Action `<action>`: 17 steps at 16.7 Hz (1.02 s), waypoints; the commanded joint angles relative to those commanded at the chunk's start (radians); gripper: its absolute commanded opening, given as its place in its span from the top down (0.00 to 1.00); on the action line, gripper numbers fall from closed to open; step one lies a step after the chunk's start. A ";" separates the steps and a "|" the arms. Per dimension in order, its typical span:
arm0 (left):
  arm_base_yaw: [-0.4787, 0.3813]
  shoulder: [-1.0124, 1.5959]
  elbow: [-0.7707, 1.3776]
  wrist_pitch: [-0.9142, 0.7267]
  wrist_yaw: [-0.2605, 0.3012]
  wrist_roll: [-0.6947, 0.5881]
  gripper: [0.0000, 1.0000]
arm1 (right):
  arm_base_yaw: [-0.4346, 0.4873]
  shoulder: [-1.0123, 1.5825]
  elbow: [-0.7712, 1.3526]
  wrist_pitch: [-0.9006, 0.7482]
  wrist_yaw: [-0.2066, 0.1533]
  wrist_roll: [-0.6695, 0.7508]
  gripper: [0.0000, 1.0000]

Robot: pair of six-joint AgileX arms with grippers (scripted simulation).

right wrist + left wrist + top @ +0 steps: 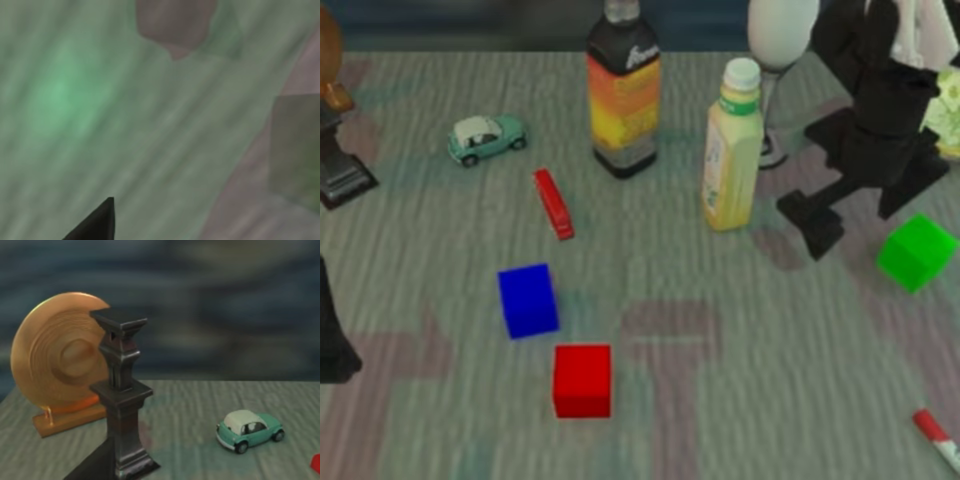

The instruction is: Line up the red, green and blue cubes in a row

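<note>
The yellow bottle stands upright near the middle of the bench and serves as the landmark; the green cube sits well to its right, near the bench's right edge, free on the surface; the right gripper hangs between the bottle and that cube, just beside the cube's upper-left corner, its dark fingers spread wide with nothing between them; the blue cube lies down and to the left of the bottle, well apart from it, turned slightly askew; the red cube sits just below and to the right of the blue one, close but not touching; the three cubes form no row, the green one being far off to the right; a thin red bar lies at a slant left of the bottle, between it and a small teal toy car; a dark bottle with an orange label stands just up and left of the yellow bottle, and a white wine glass rises just behind it on the right; a red-and-white stick lies at the lower right corner; the left arm rests at the bench's far left edge, and whether its fingers are open cannot be told; its wrist view shows the car, a dark pedestal and a round copper disc on a wooden base; the right wrist view shows only bare bench with a green tinge and one dark fingertip.
</note>
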 joint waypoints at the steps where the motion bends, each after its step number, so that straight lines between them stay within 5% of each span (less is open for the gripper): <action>1: 0.000 0.000 0.000 0.000 0.000 0.000 0.00 | -0.043 -0.016 -0.024 0.012 -0.001 -0.074 0.00; 6: 0.000 0.000 0.000 0.000 0.000 0.000 0.00 | -0.184 -0.082 -0.098 0.064 -0.006 -0.281 0.00; 17: 0.000 0.000 0.000 0.000 0.000 0.000 0.00 | -0.189 -0.025 -0.182 0.210 -0.006 -0.288 0.00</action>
